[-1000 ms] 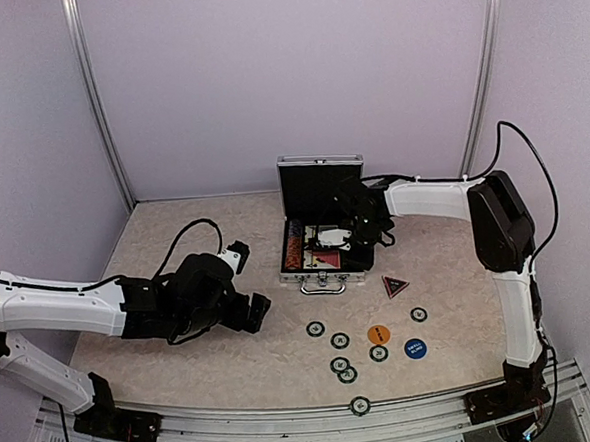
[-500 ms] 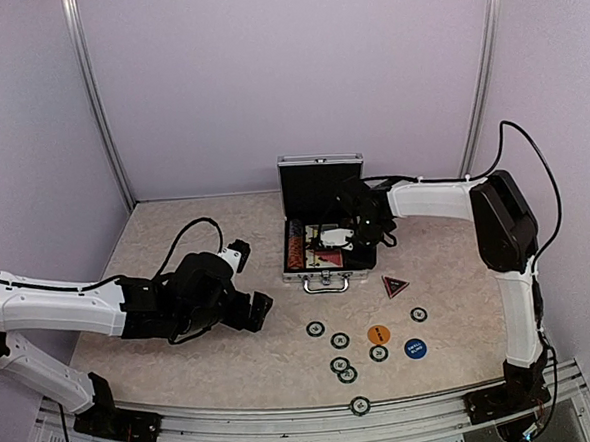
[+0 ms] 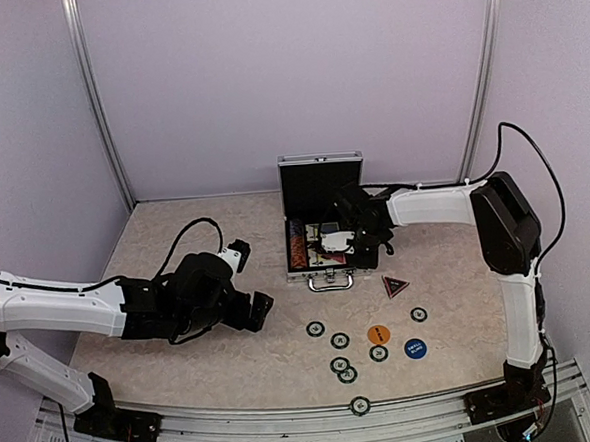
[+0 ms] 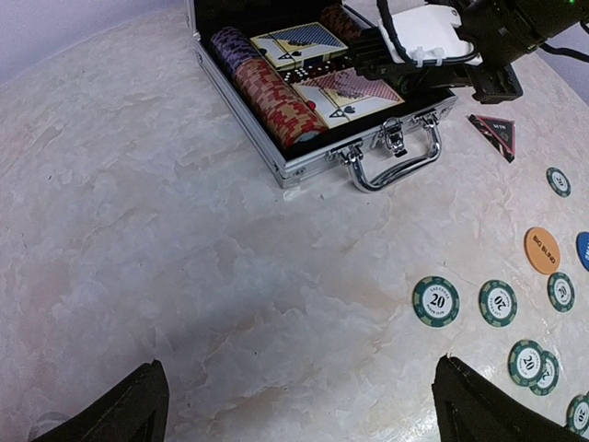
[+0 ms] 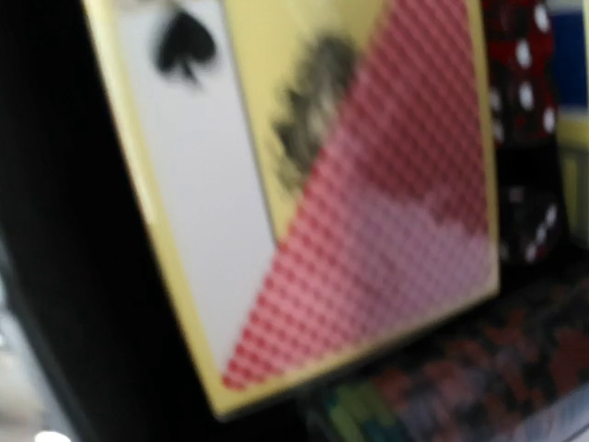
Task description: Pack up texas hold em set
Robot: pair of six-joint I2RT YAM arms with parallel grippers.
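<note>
Case [image 3: 318, 188] is lying open; I am seeing left gripper [image 3: 251, 281] spread, empty; right gripper [image 3: 342, 240] is hovering inside, grip indeterminable.

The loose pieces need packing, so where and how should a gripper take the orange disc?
Take the orange disc by its rim, coming straight down from above, pinching its left and right edges. It lies flat on the table, so a side approach likely fails, and a green chip sits almost against its near edge.
</note>
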